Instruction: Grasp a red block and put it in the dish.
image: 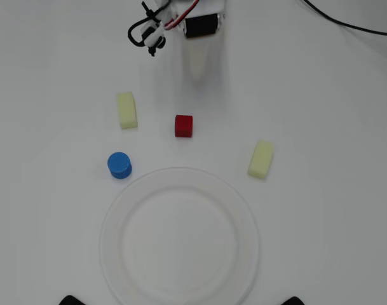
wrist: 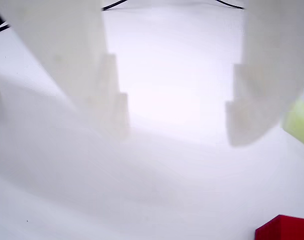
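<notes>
Fingers (wrist: pixel 176 130): two pale, blurred prongs in the wrist view, standing well apart with bare bench between them, so released and holding nothing.
Arm (image: pixel 199 25): in the overhead view only its dark motor, wires and a white tapering part show at the top edge; the fingertips cannot be made out there.
Red block (image: pixel 183 126): one small solid red cube, resting on the bench, out in front of the fingers and apart from them; in the wrist view only its top corner (wrist: pixel 286 229) shows, at the bottom right, below the right prong.
Dish (image: pixel 110 222): one large round white plate with a wide flat rim, nothing in it, lying beyond the red block from the fingers; seen only from overhead.
Yellow blocks: two pale oblongs overhead, one (image: pixel 126 110) to the left of the red block, one (image: pixel 261 159) to its lower right; the wrist view catches a yellow-green sliver (wrist: pixel 299 122) beside the right prong.
Blue cylinder (image: pixel 119 165): one, just off the dish's upper-left rim; overhead view only.
Bench (image: pixel 320 95): plain white.
Cable (image: pixel 346 24): one black line across the top right overhead.
</notes>
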You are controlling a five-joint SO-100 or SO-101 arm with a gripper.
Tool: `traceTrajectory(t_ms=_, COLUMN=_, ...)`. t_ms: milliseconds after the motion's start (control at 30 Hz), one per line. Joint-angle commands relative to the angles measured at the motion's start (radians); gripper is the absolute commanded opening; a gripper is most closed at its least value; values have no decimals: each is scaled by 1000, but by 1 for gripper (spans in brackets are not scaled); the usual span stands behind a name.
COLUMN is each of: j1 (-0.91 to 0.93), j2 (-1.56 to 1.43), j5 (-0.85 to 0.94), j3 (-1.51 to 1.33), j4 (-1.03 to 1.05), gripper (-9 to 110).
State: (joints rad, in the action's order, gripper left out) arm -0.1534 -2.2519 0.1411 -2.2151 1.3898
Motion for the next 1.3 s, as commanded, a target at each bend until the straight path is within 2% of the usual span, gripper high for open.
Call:
traceTrajectory(t_ms=0, j1=-18, j2=153, j5=-8, j3=150, j4=0, gripper=26)
traceTrajectory(t_ms=333, j1=-5, j2=554, j5=-31, j3=463, j4=-20, gripper=31)
traceTrajectory(t_ms=533, j1=29, j2=618, j5=-54, j3=440, j4=-75, gripper=30)
traceTrajectory(t_ms=700, j1=61, j2=630, j5=-54, j3=356, j4=-206, gripper=29)
traceTrajectory(t_ms=1267, j1=74, j2=672, j5=-58, j3=250, j4=-368, gripper=24)
